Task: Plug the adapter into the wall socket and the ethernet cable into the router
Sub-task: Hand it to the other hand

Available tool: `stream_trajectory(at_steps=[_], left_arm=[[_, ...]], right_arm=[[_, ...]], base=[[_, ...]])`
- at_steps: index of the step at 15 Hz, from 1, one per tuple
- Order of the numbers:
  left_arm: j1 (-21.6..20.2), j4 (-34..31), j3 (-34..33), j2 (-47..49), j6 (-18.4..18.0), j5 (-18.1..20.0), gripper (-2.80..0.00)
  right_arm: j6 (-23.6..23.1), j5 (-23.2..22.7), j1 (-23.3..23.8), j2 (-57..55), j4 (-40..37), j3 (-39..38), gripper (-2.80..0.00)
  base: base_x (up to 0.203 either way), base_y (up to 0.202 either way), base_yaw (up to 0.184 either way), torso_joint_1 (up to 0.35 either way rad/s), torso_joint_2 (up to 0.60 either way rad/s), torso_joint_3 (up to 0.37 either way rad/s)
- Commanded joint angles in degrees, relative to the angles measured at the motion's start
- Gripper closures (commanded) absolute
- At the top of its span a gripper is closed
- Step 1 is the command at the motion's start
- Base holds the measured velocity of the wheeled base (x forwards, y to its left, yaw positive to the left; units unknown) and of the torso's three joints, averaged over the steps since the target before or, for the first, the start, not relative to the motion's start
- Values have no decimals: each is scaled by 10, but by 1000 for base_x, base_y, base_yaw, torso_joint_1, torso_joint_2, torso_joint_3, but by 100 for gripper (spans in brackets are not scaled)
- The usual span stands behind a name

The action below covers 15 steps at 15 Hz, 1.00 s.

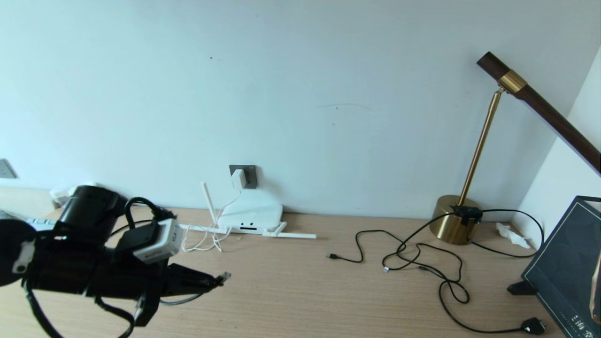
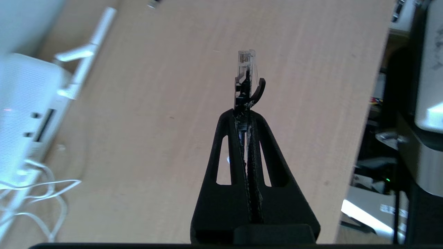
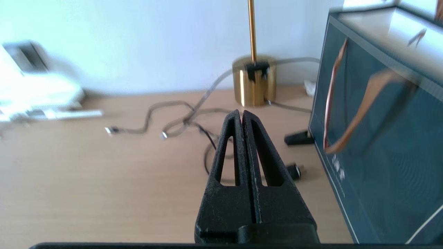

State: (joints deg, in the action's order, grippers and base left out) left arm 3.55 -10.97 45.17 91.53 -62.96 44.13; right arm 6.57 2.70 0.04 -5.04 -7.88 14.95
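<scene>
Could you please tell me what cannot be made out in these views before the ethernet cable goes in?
- Router ports: too small in the head view, blurred in the left wrist view.
- Ethernet cable: its run behind the left gripper is hidden by the arm.
- Adapter prongs: hidden against the wall socket.
- Right gripper: outside the head view.

Left arm (image 1: 70, 263), lower left of head view: matte black housing, cylindrical joint, white-grey camera module (image 1: 159, 240) on wrist, looped black cables. Both grippers: black tapered fingers (image 3: 238, 152), triangular cut-outs, scuffed inner pads.
</scene>
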Motion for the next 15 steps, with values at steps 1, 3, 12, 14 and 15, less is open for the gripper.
stream_trajectory(at_steps=[1,3,12,14,15], left_arm=[[2,0,51,30,2,3,0],[11,3,121,79,9,2,0],[175,7,289,159,19,-65,0],[208,8,338,191,18,-105,0],[219,9,353,197,18,-125,0]], right_arm=[[17,-5,0,-117,-2,67,0],[47,-44,-1,-289,-3,151,0],[229,-501,-67,-764,-176,595,0],[250,-576,-83,-777,-224,616,0],[251,-581,-98,-778,-234,616,0]], base=[[0,0,0,0,0,0],[0,0,0,0,0,0],[0,0,0,0,0,0],[0,0,0,0,0,0],[0,0,0,0,0,0]])
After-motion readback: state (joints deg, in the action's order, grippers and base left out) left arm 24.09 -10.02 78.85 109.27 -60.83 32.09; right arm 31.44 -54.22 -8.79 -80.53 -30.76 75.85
